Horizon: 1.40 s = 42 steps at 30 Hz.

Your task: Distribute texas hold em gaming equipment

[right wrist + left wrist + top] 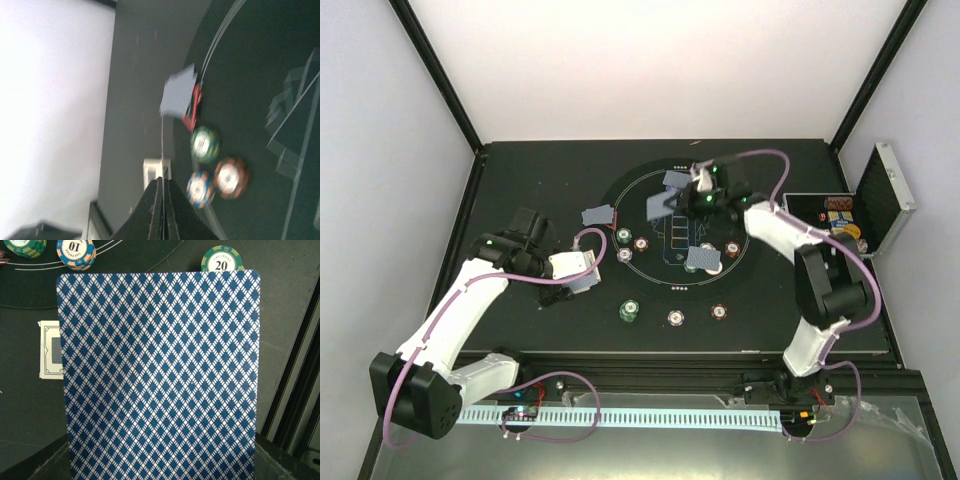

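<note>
My left gripper (pixel 578 270) is clamped on a deck of cards jutting ahead of its jaws. The right gripper (pixel 163 185) is pinched together, can't tell on what. My worry is the deck slipping onto the green chip (pixel 221 259) just beyond.

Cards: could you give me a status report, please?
Left hand shut on a deck of cards. Right hand shut above the mat, contents unclear. No obstruction seen.

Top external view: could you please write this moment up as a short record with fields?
left tool: shut on blue diamond-backed deck of cards
right tool: shut, above round black mat; any grip unclear
near row: green poker chip, white poker chip, brown-red poker chip, set apart
silver metal case: open, far right
</note>
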Each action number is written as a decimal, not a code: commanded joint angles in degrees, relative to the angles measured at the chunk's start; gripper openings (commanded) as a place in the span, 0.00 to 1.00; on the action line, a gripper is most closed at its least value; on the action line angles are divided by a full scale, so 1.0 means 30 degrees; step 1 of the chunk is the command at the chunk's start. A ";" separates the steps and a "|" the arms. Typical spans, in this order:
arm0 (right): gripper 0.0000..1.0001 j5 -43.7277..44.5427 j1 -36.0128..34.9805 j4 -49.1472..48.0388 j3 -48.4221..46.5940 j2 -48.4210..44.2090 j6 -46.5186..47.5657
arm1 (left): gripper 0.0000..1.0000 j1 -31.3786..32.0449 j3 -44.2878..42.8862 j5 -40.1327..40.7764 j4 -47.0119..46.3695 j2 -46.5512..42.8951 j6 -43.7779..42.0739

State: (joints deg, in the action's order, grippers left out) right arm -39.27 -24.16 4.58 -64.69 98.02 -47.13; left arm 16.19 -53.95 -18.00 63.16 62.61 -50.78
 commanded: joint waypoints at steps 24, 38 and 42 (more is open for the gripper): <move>0.11 0.2001 0.4390 0.7795 -1.8020 1.4031 0.2226 | 0.02 -0.0036 -0.0878 0.0309 0.0125 0.0062 0.0229; 0.45 0.5792 0.4469 1.0726 -1.6345 1.0978 0.4162 | 0.02 -0.0027 -0.0755 0.0350 0.0308 -0.0221 0.0244; 0.49 0.5736 0.4382 0.9001 -1.2134 0.7106 0.3910 | 0.02 -0.0041 -0.0619 0.0267 0.0324 -0.0451 0.0249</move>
State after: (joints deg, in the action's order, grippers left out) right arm -24.25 -11.16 34.48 -109.14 131.76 -36.14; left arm 16.19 -54.19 -17.12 63.29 62.61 -50.43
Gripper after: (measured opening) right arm 0.464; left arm 0.674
